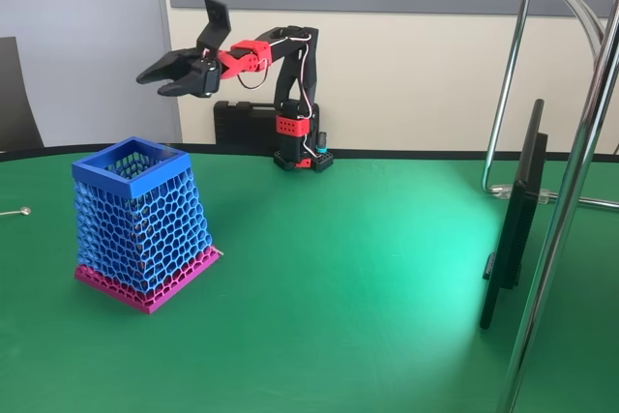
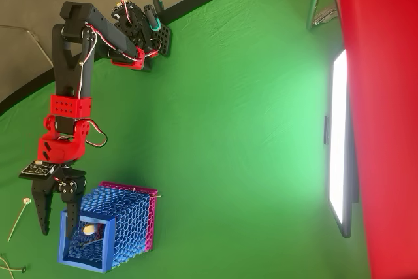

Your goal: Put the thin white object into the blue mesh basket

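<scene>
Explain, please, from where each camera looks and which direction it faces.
Fixed view: sits low at the table's near side, faces the wall across the green table; shows the whole arm, gripper raised.
Overhead view: looks down, picture turned sideways; shows the arm, gripper beside the basket rim.
Both share the blue mesh basket and the arm.

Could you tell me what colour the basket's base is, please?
Magenta-pink, clearest in the fixed view beneath the blue mesh basket.

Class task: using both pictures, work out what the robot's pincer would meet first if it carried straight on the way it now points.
The pincer points level, high above the basket, towards the grey wall. Nothing lies in its way as far as the fixed view shows, so probably the wall first; depth is unclear.
</scene>
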